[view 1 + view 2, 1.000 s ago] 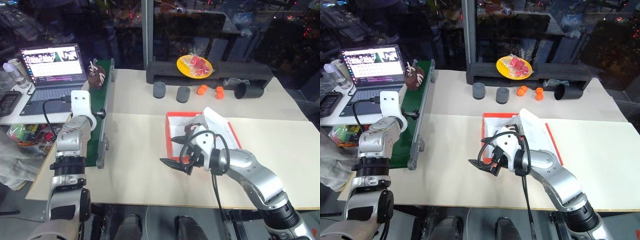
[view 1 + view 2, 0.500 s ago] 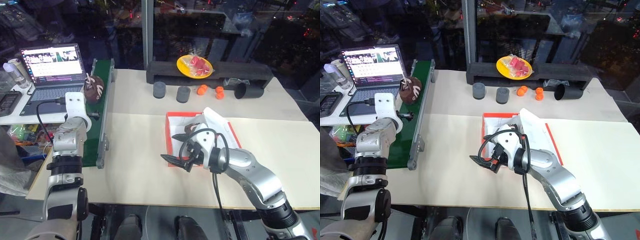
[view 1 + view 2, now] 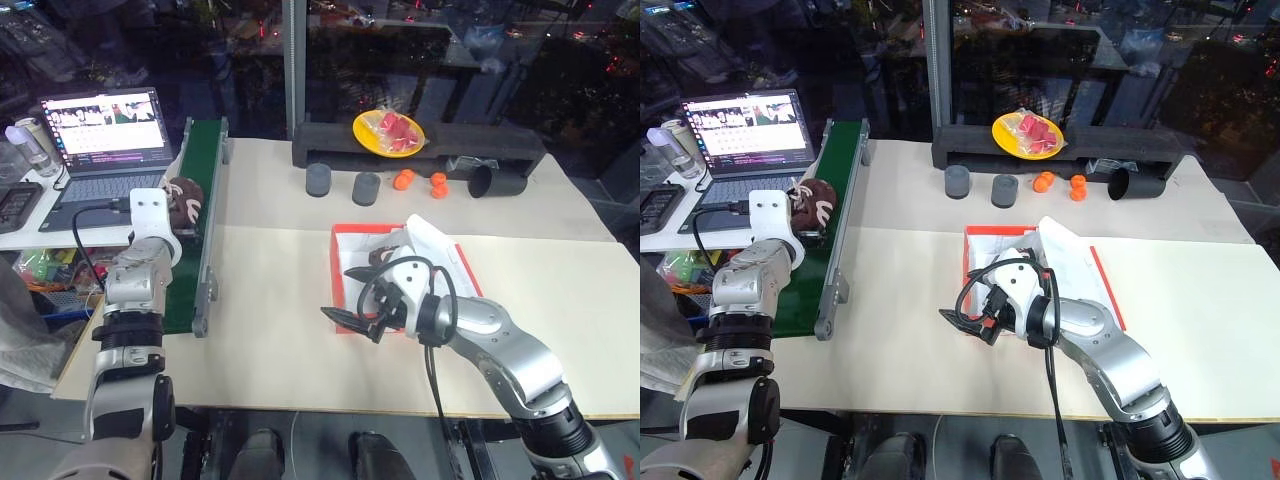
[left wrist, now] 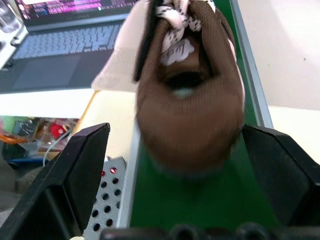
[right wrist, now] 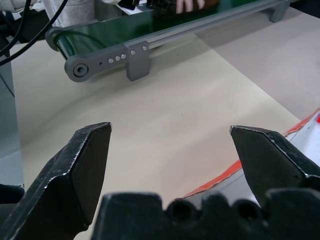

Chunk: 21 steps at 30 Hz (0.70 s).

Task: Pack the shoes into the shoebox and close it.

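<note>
Clearly, the left gripper (image 4: 175, 175) waited at the green conveyor belt (image 3: 195, 215) along the left edge of the surface (image 3: 270, 290), its black fingers (image 4: 75, 170) spread wide on either side of a dark-brown shoe (image 4: 187, 100) that lay on the belt with its white laces away from the camera. Neither finger appeared to touch the shoe; the wide stance probably served to let the shoe pass between them before any closing. A laptop (image 3: 105, 135) stood open just beyond the belt's outer side.

The right gripper (image 3: 350, 298) hovered low over the surface at the near left corner of the red-orange shoebox (image 3: 345, 240), fingers (image 5: 75, 165) equally wide and holding nothing, pointing toward the belt. That posture suggested readiness to receive or steady something rather than a grasp under way. The shoebox lay open near the middle of the surface, its white wrapping paper sticking up on the far right side; a dark shape inside, likely the other shoe, was largely hidden by the arm. Grey cylinders (image 3: 342, 184), orange balls (image 3: 420, 181) and a yellow plate (image 3: 389, 132) sat along the far edge, clear of the work.
</note>
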Available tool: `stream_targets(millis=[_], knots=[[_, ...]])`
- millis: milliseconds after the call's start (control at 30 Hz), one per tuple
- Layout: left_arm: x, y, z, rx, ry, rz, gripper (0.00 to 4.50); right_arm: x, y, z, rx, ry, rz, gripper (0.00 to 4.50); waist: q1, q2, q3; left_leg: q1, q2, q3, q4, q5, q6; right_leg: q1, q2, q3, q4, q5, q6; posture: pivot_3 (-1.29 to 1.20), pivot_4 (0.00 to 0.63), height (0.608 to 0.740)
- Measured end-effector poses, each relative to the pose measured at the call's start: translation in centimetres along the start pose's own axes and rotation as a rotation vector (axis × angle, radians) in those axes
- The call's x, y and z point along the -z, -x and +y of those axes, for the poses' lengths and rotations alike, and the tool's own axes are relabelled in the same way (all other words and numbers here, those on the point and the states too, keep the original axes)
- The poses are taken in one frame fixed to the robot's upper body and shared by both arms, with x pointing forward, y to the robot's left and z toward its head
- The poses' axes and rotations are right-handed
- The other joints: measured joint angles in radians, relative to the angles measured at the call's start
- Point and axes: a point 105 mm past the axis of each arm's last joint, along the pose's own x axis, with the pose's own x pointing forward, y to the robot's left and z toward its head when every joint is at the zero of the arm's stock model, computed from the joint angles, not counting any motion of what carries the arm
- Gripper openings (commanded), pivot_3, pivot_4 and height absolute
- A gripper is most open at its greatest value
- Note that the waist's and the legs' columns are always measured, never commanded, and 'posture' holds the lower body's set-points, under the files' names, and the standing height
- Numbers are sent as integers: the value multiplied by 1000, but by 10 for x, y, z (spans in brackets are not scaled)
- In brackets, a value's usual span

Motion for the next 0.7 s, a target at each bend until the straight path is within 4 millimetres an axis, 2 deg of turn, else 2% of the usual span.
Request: stream_targets(millis=[133, 167, 200, 233, 267, 300, 367, 467, 533, 600, 667, 700], knots=[[12, -1, -7, 30, 105, 67, 4500, 0, 1, -2, 9, -4, 5, 4487, 0, 0, 0, 1, 0, 0, 0, 0, 0, 0, 0, 0, 2, 0, 0, 0, 150, 740], [12, -1, -7, 33, 136, 76, 3983, -1, 1, -2, 10, -3, 4, 4500, 1, 0, 0, 1, 0, 0, 1, 0, 0, 0, 0, 0, 3, 0, 0, 0, 150, 740], [11, -1, -5, 28, 159, 82, 3843, -2, 1, -3, 12, -1, 1, 4500, 2, 0, 0, 2, 0, 0, 1, 0, 0, 0, 0, 0, 4, 0, 0, 0, 150, 740], [11, 0, -3, 26, 178, 86, 3371, -3, 2, -4, 16, 0, -2, 4500, 3, 0, 0, 2, -1, 0, 1, 1, -1, 1, 0, 0, 4, 0, 0, 0, 150, 740], [10, 0, -2, 23, 189, 83, 3100, -4, 3, -5, 20, 2, -4, 4500, 4, 0, 0, 2, -1, 0, 1, 1, -2, 0, 0, 0, 5, 0, 0, 0, 150, 740], [9, 0, -2, 21, 201, 79, 2888, -5, 3, -5, 21, 3, -7, 4500, 4, -1, 0, 2, -1, 0, 1, 2, -2, 0, 0, 0, 5, 0, 0, 0, 150, 740], [5, -1, -6, 37, 222, 46, 2888, -5, 3, -5, 21, 2, -9, 4500, 4, -1, -1, 2, -1, 0, 3, 2, -3, 0, 0, 0, 5, 0, 0, 0, 150, 740], [-33, 6, -22, 118, 198, -173, 2888, -7, 3, -6, 22, 1, -15, 4500, 5, -5, 1, 1, 0, 0, 3, 2, -3, 0, 0, 0, 5, 0, 0, 0, 150, 740], [-67, 21, -40, 216, 194, -345, 2888, -16, 1, -9, 34, -29, -57, 4500, 3, -5, 1, 0, -1, 0, 2, 2, -3, 0, -1, 0, 4, 0, 0, 0, 150, 740], [-96, 46, -69, 375, 191, -492, 2888, -30, -3, -18, 64, -97, -120, 4500, 2, -5, 1, 0, 0, 0, 2, 1, -3, 0, -1, 0, 5, 0, 0, 0, 150, 740], [-105, 65, -96, 539, 173, -538, 2888, -45, -6, -38, 141, -225, -194, 4500, 1, -4, 1, 1, 0, 0, 2, 2, -3, 0, -1, 0, 5, 0, 0, 0, 150, 740], [-99, 76, -115, 653, 149, -520, 2888, -57, -7, -56, 205, -367, -270, 4500, -2, -4, 0, 2, 0, 0, 2, 2, -3, 0, -1, 1, 6, 0, 0, 0, 150, 740]])
